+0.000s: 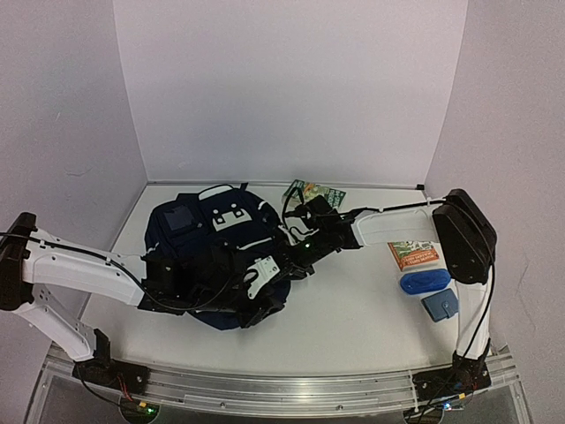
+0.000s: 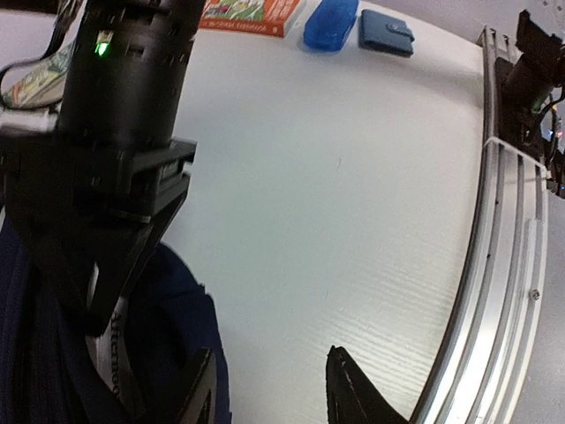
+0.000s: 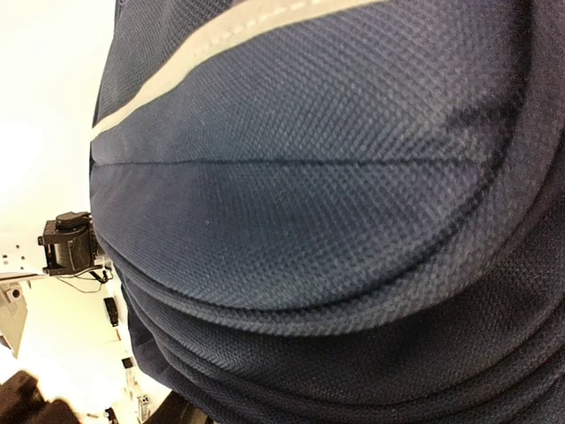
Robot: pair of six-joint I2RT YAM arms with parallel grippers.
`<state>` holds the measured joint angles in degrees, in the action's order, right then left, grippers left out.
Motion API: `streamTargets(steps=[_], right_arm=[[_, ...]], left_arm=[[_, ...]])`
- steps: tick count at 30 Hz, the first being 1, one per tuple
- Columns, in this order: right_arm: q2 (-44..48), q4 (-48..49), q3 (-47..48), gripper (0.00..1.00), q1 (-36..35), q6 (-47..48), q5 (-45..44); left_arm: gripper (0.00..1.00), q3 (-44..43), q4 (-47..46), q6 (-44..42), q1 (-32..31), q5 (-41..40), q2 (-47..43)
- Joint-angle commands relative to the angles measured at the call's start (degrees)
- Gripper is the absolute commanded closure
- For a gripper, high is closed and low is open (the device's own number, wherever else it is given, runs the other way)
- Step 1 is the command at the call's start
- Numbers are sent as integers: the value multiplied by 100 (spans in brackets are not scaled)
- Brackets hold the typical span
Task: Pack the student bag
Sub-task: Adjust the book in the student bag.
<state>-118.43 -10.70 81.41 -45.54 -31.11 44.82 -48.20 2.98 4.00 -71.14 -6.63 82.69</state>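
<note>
On a white table (image 1: 353, 309) ringed by pale walls, the student bag (image 1: 207, 238) lies flat left of centre, its white patch and stripes facing up, with both robot arms reaching in over its near right part. The left arm comes across from the left side and ends over the bag's near edge. Seen from its own wrist, the left gripper (image 2: 269, 358) has its two dark fingers (image 2: 349, 393) standing apart with bare tabletop between them and nothing held; navy fabric of the bag (image 2: 35, 353) sits just beside the left-hand finger. The right arm stretches in from the right, and the right gripper (image 1: 287, 262) is down against the bag's right flank. Its wrist camera is filled by close-up navy weave and a white stripe (image 3: 309, 221), so whether those jaws are apart or closed on fabric cannot be told.

Well apart from the bag, on the right side of the table, lie an orange booklet (image 1: 413, 254), a bright blue case (image 1: 425, 281) just nearer than it, and a small dark blue wallet (image 1: 440, 305) nearer again. A green printed booklet (image 1: 314, 193) rests near the back wall, just beyond the bag's far right corner. A metal rail (image 2: 503, 265) runs along the table's near edge.
</note>
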Motion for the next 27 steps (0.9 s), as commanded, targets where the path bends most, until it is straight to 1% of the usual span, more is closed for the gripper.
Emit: streamTargets(steps=[1,4,7,11,16,20,23,25,27], right_arm=[[276,413,-55,59,49,106,-204],[383,411,-154,58,150,132,-257],[357,402,-192,55,254,161,-369],[78,419,-109,53,273,49,-297],[-299,556,99,55,272,-104,-128],[-374,696,131,56,274,-148,-121],[-433,765,131,57,271,-220,-98],[-440,801,95,57,274,-261,-96],[-415,823,49,57,274,-276,-104]], left_arm=[[50,245,191,1024,362,-484,-278],[50,152,272,1253,583,-414,-122],[49,20,393,1511,800,-286,55],[46,-200,589,1931,1077,-178,296],[46,-464,636,2073,1130,91,661],[49,-354,192,2107,1144,549,655],[53,-446,85,2084,1147,969,726],[54,-455,47,2038,1126,1051,604],[52,-430,86,2027,1077,986,348]])
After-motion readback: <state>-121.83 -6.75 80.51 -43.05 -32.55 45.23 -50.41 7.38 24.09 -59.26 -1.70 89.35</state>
